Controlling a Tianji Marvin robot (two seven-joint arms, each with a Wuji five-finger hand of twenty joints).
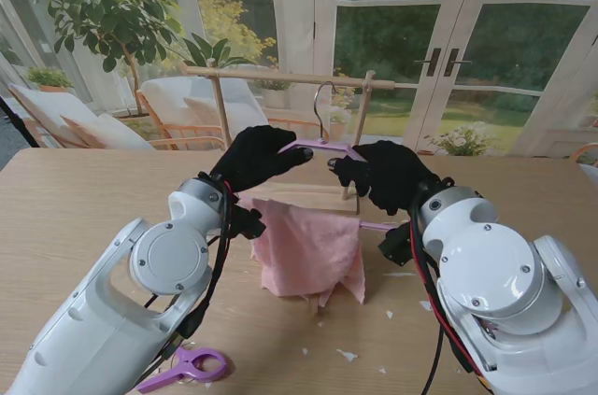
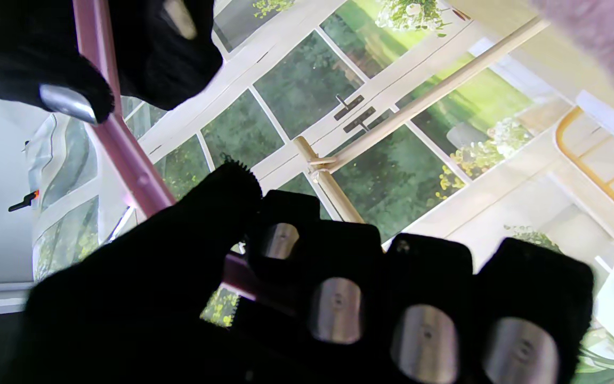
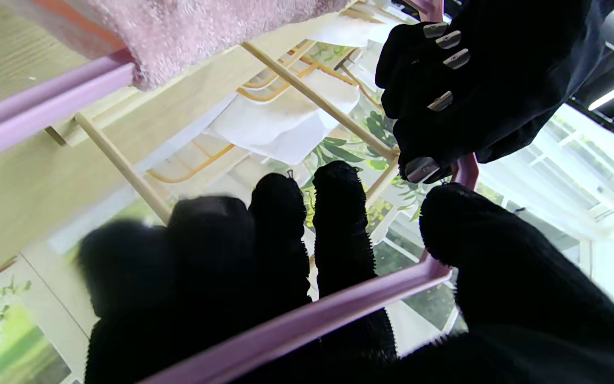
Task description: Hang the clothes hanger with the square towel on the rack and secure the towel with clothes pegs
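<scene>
stand view: two hands, left hand (image 1: 252,158) closed and right hand (image 1: 392,174) partly open on one hanger (image 1: 322,146) bearing one towel (image 1: 308,250).

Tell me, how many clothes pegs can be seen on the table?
1: a purple clothes peg lies on the table near me, beside the left arm. Others may be hidden behind the arms or the towel.

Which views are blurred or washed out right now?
Stand view: sharp, evenly daylit. Left wrist view: towel corner blurred, bright windows behind the left hand. Right wrist view: right hand fingers soft at close range, overexposed glare beside the hanger.
</scene>
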